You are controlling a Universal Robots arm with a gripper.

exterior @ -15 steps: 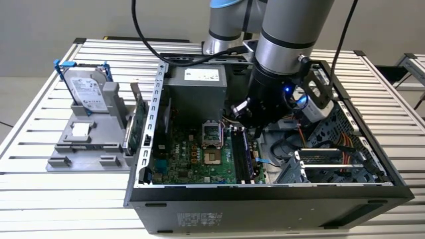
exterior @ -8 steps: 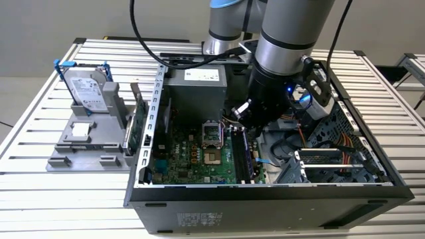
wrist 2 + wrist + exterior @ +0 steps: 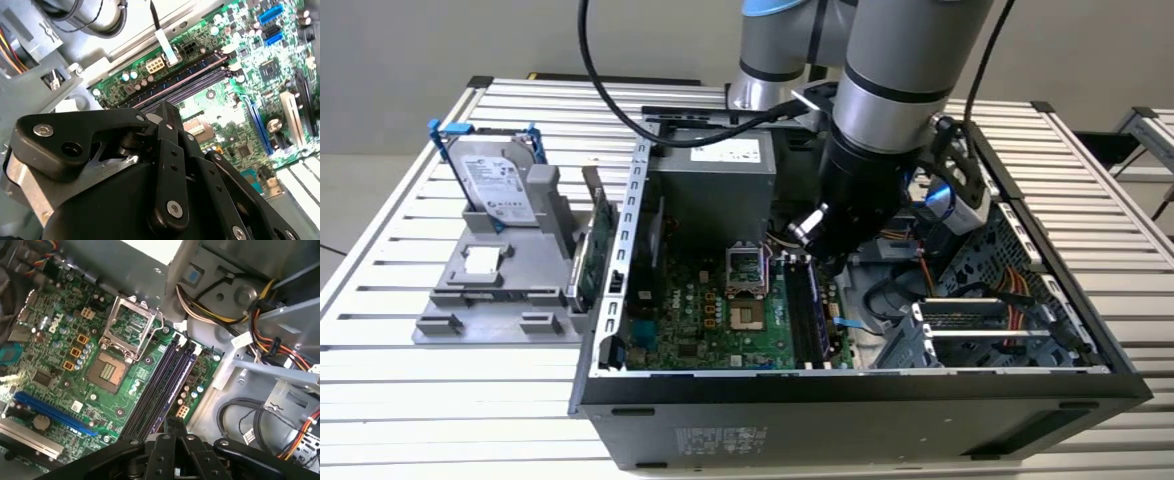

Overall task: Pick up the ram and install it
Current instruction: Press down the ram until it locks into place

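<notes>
Now, gripper: above the memory slots; closed and empty.
Risk: the ram, if misaligned at twelve o'clock, could jam.

Even, diffuse lighting fills the exterior view; the slatted white metal table reads bright. In the first wrist view, the label on the grey power supply shows white at 12 o'clock. In both wrist views the close black gripper linkage is slightly soft.
</notes>
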